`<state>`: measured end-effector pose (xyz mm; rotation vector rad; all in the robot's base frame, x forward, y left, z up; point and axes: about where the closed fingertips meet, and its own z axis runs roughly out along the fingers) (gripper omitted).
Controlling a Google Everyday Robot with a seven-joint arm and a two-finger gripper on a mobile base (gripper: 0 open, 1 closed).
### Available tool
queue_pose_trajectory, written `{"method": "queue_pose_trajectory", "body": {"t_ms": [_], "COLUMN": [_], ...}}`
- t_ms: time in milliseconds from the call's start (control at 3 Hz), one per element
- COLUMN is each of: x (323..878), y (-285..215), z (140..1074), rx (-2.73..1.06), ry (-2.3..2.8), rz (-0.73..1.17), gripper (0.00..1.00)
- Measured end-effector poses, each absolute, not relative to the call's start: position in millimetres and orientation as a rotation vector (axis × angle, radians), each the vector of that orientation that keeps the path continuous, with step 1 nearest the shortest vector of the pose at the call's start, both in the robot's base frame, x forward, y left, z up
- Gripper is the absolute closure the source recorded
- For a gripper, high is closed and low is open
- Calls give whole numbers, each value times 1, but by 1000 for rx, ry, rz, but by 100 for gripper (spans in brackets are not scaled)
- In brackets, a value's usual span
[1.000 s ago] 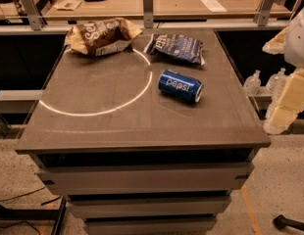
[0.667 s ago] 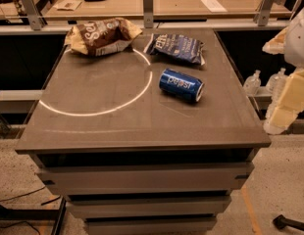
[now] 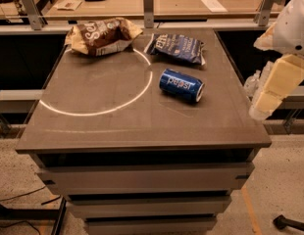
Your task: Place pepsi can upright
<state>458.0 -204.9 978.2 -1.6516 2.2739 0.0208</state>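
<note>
Pepsi can (image 3: 181, 84) on its side on the table (image 3: 93, 126), gripper (image 3: 261, 107) beyond its edge, open and empty.

Warm, fairly dim indoor light falls from above onto the dark grey matte table top (image 3: 117, 131). A thin bright white arc (image 3: 95, 113) curves across its left half, and a faint pale sheen runs along the front edge. The small blue metal pepsi can (image 3: 181, 85) catches a glint on its silver end and throws a short, soft shadow beside it. The drawer gaps (image 3: 142, 158) under the top lie in deep shadow. The pale cream gripper (image 3: 262, 109), just off the table's right edge, is brightly lit.
</note>
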Motion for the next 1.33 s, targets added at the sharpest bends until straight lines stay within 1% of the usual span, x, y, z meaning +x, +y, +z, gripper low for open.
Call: {"method": "queue_pose_trajectory", "body": {"t_ms": [333,667,1000,1333], "x": [484,515,549,572], "y": [-196,-184,-167,-140], "z": [966,952,943,939], "rx": [-1494,-1334,-1243,-1237], "ry": [2347,2397,2406,2399], "rz": [165,239,279,299], "gripper": [0,0,0,0]}}
